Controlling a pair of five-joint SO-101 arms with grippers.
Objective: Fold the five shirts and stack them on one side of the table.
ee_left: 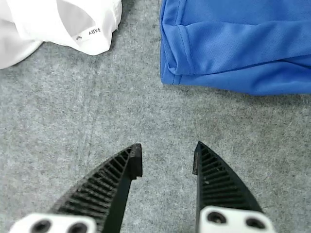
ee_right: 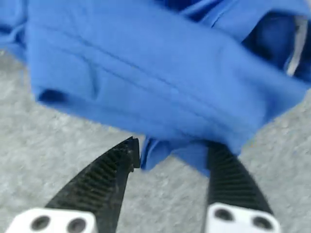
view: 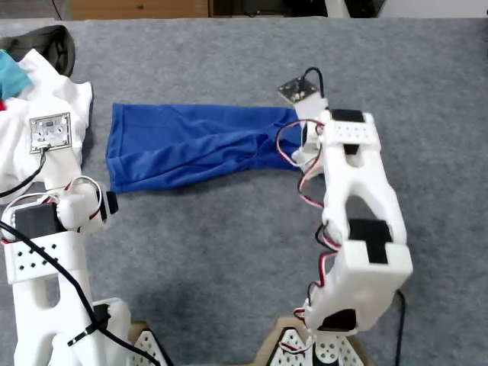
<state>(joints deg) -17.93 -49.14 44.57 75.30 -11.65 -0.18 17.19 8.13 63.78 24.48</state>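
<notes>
A blue shirt (view: 191, 145) lies folded into a long band across the grey table (view: 229, 252). My right arm (view: 351, 175) stands over its right end. In the right wrist view my right gripper (ee_right: 172, 150) is open, and a hanging edge of the blue shirt (ee_right: 146, 73) sits between its fingertips. My left arm (view: 53, 221) is at the left side. My left gripper (ee_left: 167, 158) is open over bare table, a short way from the blue shirt's (ee_left: 233, 43) lower left corner, holding nothing.
A white shirt (view: 30, 99) lies crumpled at the far left, its collar (ee_left: 87, 34) close to the blue shirt's corner. A teal garment (view: 11, 76) and a dark olive one (view: 53, 42) lie on the pile. Bare table spreads in front of the blue shirt.
</notes>
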